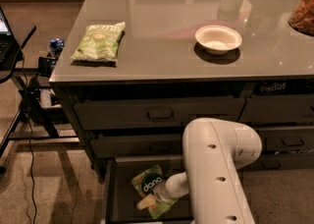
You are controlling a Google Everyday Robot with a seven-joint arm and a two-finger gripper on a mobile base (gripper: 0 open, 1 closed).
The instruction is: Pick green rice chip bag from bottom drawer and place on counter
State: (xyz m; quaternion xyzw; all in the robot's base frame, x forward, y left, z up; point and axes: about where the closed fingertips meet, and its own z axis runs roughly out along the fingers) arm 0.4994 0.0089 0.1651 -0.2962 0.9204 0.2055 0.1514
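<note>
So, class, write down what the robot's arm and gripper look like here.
The arm is a thick, smooth white shell with small dark holes, narrowing to a slim wrist. The gripper, down in the bottom drawer, looks pale cream.

A dark drawer cabinet [157,115] with a glossy grey worktop [162,2] catching pale reflections stands on speckled beige carpet [54,188]. At left, a black side table [22,36] on crossed legs, with cables [30,169] trailing to the floor. My end effector [153,199] sits low in the open bottom drawer [122,203].
</note>
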